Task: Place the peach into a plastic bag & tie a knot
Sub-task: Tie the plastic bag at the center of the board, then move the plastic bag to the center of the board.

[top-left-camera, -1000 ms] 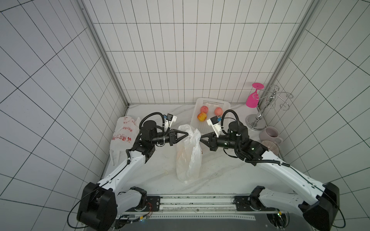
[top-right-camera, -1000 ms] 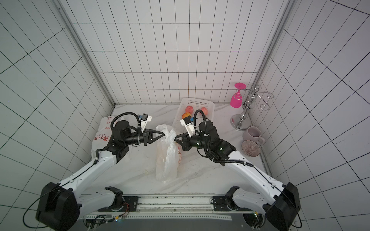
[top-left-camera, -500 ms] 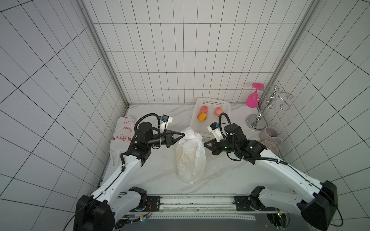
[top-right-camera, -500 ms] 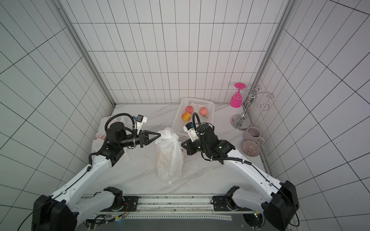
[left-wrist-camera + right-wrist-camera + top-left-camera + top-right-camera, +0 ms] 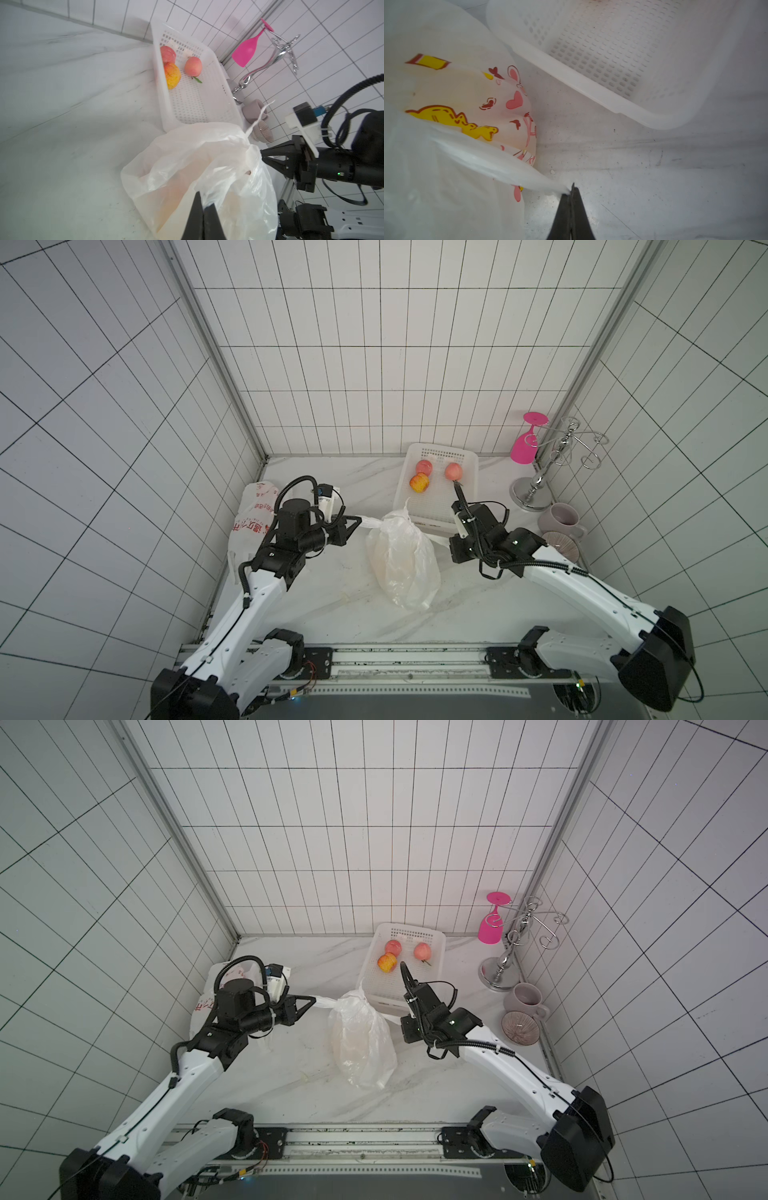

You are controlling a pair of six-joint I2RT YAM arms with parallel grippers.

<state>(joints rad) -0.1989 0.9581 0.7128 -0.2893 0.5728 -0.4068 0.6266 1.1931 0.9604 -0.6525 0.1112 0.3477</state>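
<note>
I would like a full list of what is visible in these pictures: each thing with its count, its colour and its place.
plastic bag: 1, translucent white, middle of the counter, handles stretched to both sides
printed bag: 1, white with red print, by the left wall
basket: 1, white, at the back wall
fruit: 3, two pink-red, one yellow-red, at the basket's far end
glass: 1, pink, hanging upside down on the rack
rack: 1, chrome, back right corner
mug: 1, pale grey, in front of the rack
bowl: 1, ribbed, grey-pink, beside the mug
counter: 1, white marble
left gripper: 1, black, shut on one bag handle
right gripper: 1, black, shut on the other handle
</note>
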